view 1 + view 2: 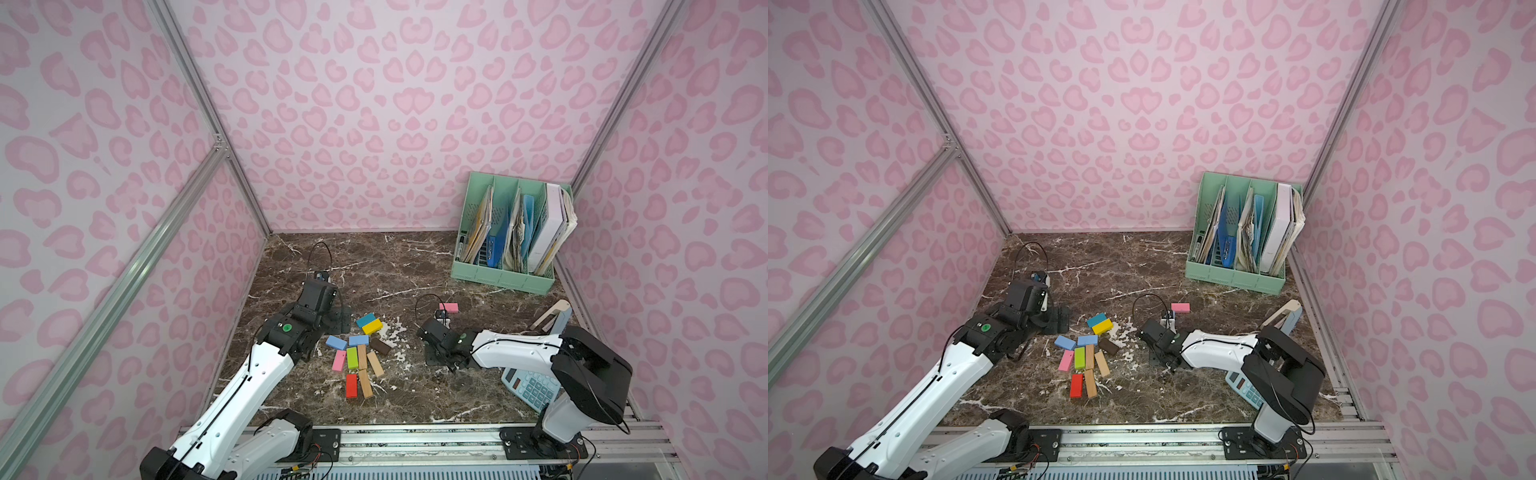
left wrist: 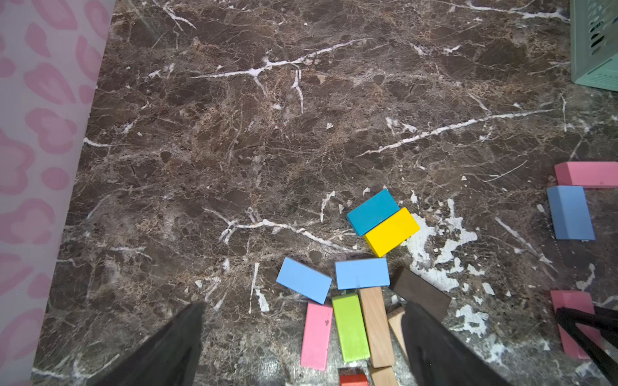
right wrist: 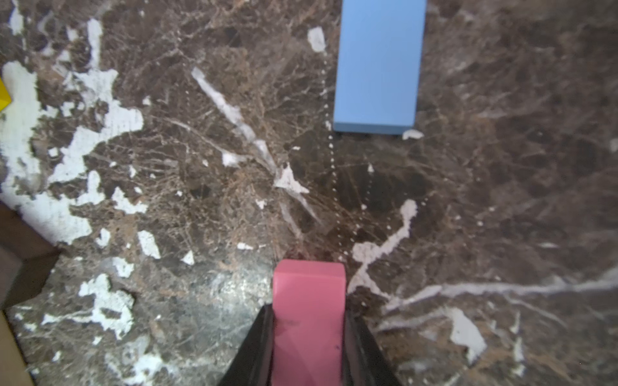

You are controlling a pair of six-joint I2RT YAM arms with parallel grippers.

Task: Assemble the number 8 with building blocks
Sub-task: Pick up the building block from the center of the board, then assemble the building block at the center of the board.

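The building blocks lie in a loose cluster (image 1: 357, 353) on the marble table in both top views. They are teal (image 2: 373, 212), yellow (image 2: 391, 230), two light blue (image 2: 304, 280), dark brown (image 2: 419, 292), pink (image 2: 317, 336), green (image 2: 350, 327), tan (image 2: 376, 326) and red (image 1: 351, 385). My left gripper (image 2: 302, 307) hangs open off the cluster's back-left side and holds nothing. Off to the right, my right gripper (image 3: 308, 310) is shut on a pink block (image 3: 309, 294), low at the table. A light blue block (image 3: 378, 67) lies just ahead of it. Another pink block (image 1: 449, 307) lies beyond that.
A mint file organiser (image 1: 505, 274) full of folders stands at the back right. A pale blue calculator (image 1: 528, 384) lies under the right arm (image 1: 511, 345). A beige and blue stand (image 1: 555, 316) sits by the right wall. Pink patterned walls close in three sides.
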